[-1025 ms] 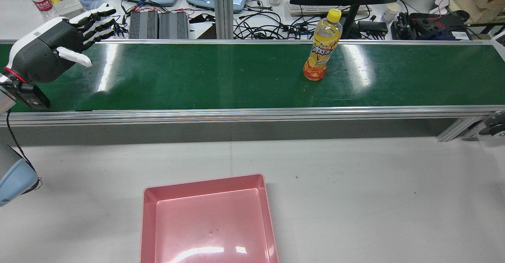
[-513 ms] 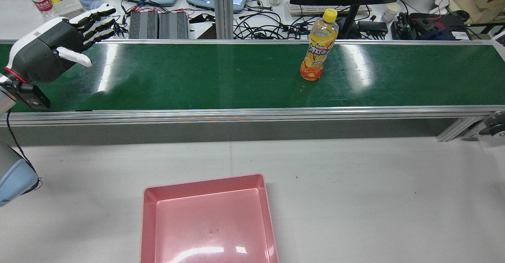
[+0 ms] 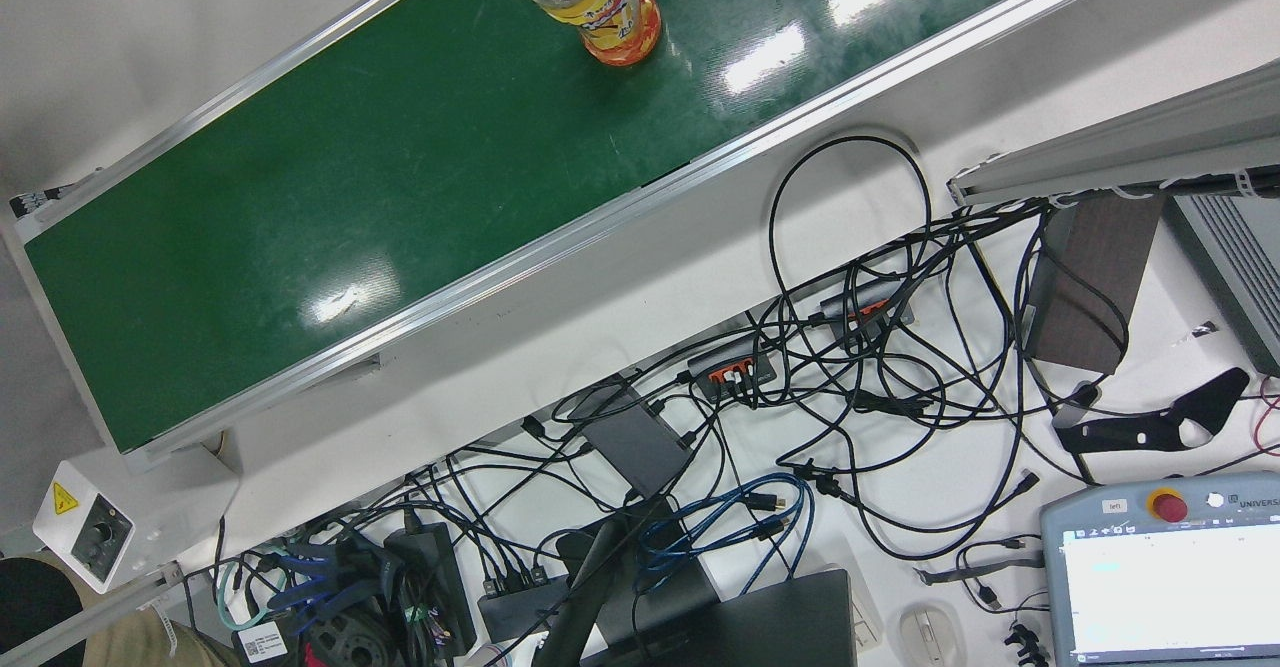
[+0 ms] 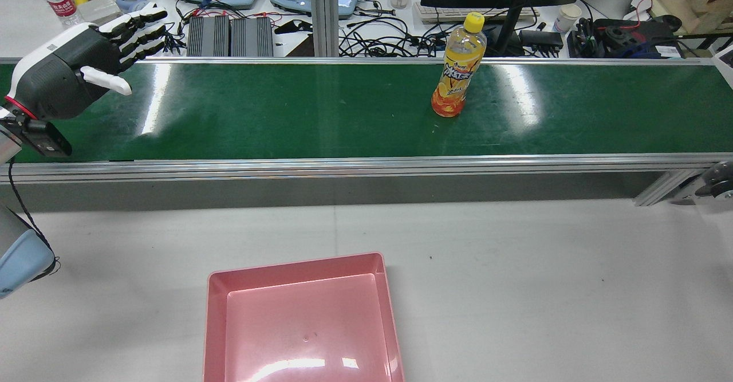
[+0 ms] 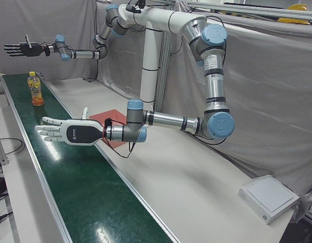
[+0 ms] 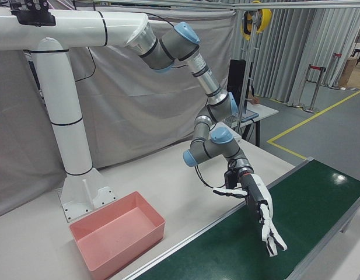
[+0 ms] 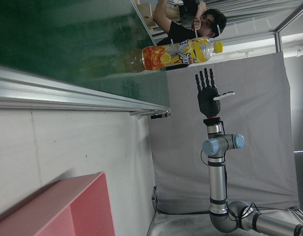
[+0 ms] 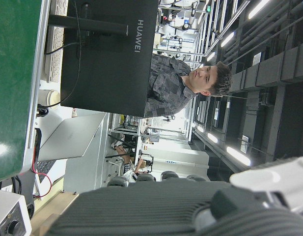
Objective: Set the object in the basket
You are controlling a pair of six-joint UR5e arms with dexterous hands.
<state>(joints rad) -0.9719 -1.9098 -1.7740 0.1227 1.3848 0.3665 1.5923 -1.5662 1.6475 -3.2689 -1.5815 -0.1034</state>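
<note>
Green conveyor belt (image 4: 286,113) carrying upright bottle (image 4: 456,73), ungrasped; basket (image 4: 302,319) sitting empty. Left hand (image 4: 74,73) and right hand (image 5: 21,49) both hovering, fingers spread.

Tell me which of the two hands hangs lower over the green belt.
The left hand: it is open, well above the belt. The right hand, also open, is held somewhat higher, beyond the bottle.

Tangled black cables (image 3: 860,367) beside a teach pendant (image 3: 1165,572) (screen lit), mouse (image 3: 925,635) nearby.
</note>
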